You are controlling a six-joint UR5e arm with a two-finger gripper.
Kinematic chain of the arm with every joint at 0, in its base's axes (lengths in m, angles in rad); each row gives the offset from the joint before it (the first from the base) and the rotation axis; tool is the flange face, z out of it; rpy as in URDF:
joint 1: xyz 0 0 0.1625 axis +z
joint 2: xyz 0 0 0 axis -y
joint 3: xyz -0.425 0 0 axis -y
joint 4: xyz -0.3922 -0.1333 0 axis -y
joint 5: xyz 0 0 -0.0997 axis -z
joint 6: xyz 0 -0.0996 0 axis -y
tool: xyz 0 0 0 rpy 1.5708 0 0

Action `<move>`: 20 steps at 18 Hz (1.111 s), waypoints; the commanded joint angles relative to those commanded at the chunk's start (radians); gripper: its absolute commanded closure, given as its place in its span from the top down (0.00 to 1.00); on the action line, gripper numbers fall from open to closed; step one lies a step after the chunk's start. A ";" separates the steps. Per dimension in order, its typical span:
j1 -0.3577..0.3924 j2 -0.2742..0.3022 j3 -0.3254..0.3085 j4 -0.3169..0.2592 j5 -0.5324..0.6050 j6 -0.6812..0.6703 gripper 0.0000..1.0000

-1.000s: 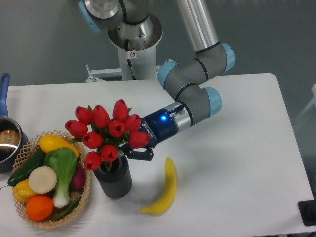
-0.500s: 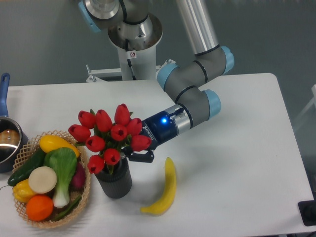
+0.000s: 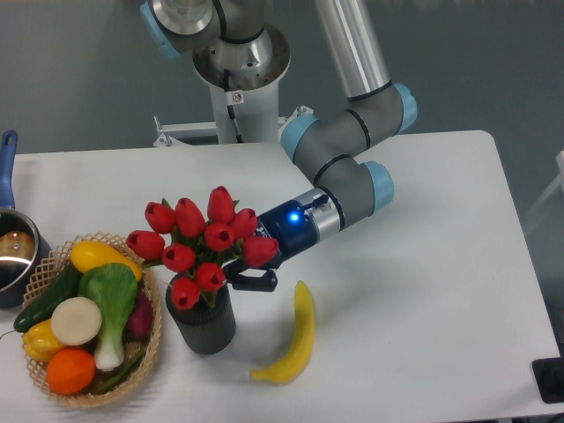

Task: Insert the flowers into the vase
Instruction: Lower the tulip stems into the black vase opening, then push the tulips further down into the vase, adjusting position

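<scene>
Judging from the single fixed view, the insertion step is taken to be under way: the flowers are held directly over the vase, with the lowest bud at the mouth and the stems apparently already entering it, though the stem ends are hidden by the buds and leaves. The gripper is seen reaching in from the right, low beside the bunch and just above the vase rim; a dark finger is visible, and the jaws are judged to be pinched on the stems, although the contact itself is masked by the blooms. The vase is stood upright on the white counter, just beside the wicker basket of vegetables and fruit on its left, with a banana lying near its right side. A pot with a blue handle is cut off at the left edge. The bunch is seen to be wider than the vase mouth, so only the stems can be taken in. For the next move, a short, straight descent is judged to be called for until the stems are seated, followed by a release and a withdrawal to the right, clear of the blooms. Tipping of the vase by a sideways pull is judged to be the chief risk.
</scene>
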 joint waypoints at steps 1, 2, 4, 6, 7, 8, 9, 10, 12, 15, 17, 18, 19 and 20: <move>0.000 0.000 0.000 0.000 0.000 0.000 0.28; 0.000 0.000 0.000 0.000 0.000 0.000 0.28; 0.003 0.000 0.000 0.000 0.000 0.000 0.28; 0.008 0.003 0.000 0.002 0.000 0.002 0.28; 0.012 0.003 0.000 0.002 0.002 0.002 0.28; 0.015 0.005 0.000 0.002 0.003 0.000 0.28; 0.018 0.006 0.000 0.002 0.003 0.000 0.28; 0.018 0.008 0.000 0.002 0.003 0.000 0.28; 0.018 0.009 0.002 0.002 0.005 0.002 0.28; 0.018 0.012 0.002 0.002 0.017 0.002 0.28; 0.018 0.020 0.002 0.002 0.029 0.002 0.28; 0.017 0.023 0.002 0.002 0.040 0.002 0.27; 0.017 0.026 0.003 0.002 0.058 0.000 0.27; 0.017 0.029 0.003 0.002 0.073 0.000 0.27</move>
